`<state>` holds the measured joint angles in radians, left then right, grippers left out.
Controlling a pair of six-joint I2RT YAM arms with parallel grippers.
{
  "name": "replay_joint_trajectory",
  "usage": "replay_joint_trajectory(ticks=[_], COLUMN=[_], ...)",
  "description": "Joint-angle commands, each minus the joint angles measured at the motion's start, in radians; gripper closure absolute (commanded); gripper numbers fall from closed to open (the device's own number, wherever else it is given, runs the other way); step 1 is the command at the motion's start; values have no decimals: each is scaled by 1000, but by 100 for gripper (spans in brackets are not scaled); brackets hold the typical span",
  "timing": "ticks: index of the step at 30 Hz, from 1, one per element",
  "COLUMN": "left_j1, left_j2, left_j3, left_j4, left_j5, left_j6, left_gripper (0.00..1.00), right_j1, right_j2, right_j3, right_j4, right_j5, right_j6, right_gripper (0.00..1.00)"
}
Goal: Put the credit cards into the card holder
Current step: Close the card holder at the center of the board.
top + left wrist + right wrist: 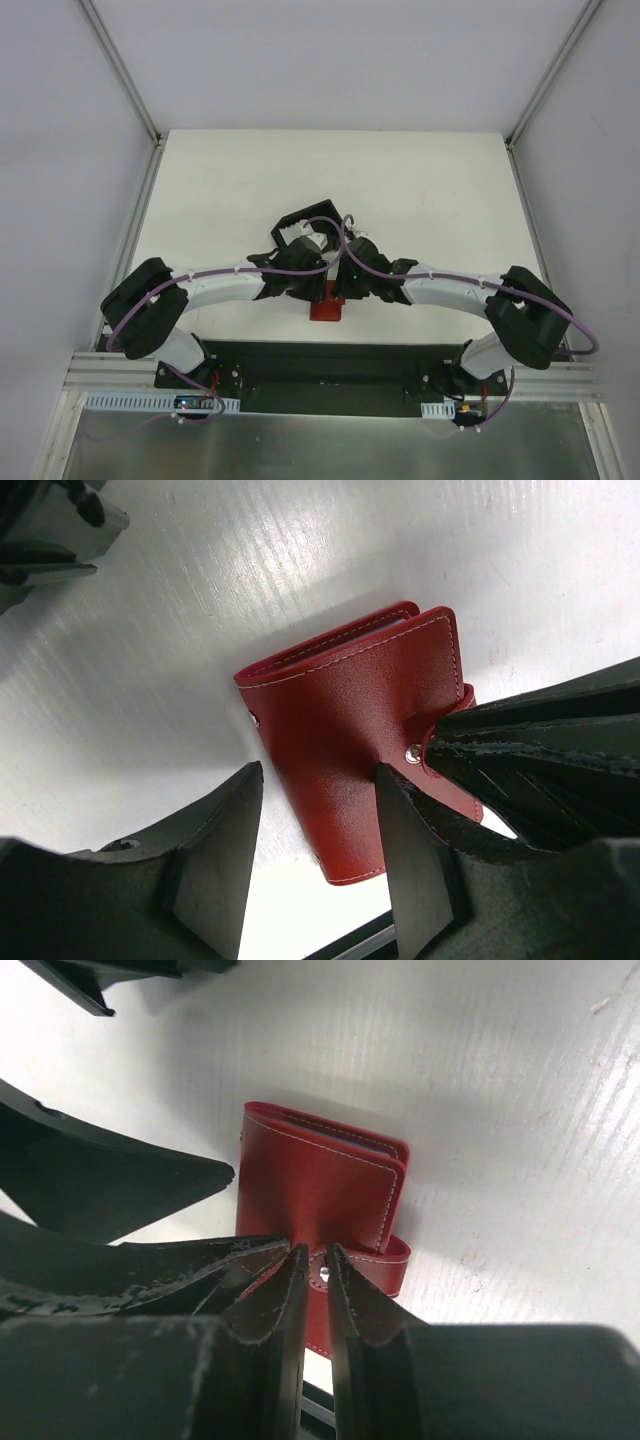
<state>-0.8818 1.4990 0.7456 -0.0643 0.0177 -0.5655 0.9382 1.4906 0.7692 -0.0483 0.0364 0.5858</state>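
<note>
The card holder [326, 310] is a red folded wallet lying near the table's front edge, between both grippers. In the left wrist view the card holder [350, 730] lies closed, with its snap tab to the right. My left gripper [318, 780] is open, one finger beside the wallet's left edge and the other over its face. My right gripper [315, 1252] is pinched on the wallet's snap tab [385, 1255], with the snap button showing between its fingertips. Its fingers [540, 745] also show in the left wrist view. No credit cards show plainly in any view.
A black open-sided box [303, 232] with something white inside stands just behind the grippers at mid table. Part of it shows at the left wrist view's top left [55, 525]. The black base plate [320, 365] runs along the near table edge, just in front of the wallet.
</note>
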Motion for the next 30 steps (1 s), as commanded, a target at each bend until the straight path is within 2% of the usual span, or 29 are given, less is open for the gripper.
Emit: replay_joint_trajectory(ticks=[1,11,30], left_j1=[3,3,1], left_j2=[-16,-33,-42], left_j3=[-2,-3,-8], left_j4=[4,3,3], left_j5=[-12,-12,2], left_j6=[3,9,10], left_gripper=[52,51,51], right_j1=[7,-30,4], right_j2=[7,-116,-52], right_j3=[22,-33,-42], right_j4=[-32,-56,19], right_j5=[-9,33,-23], right_j6=[-11,-24,37], right_gripper=[85,84,85])
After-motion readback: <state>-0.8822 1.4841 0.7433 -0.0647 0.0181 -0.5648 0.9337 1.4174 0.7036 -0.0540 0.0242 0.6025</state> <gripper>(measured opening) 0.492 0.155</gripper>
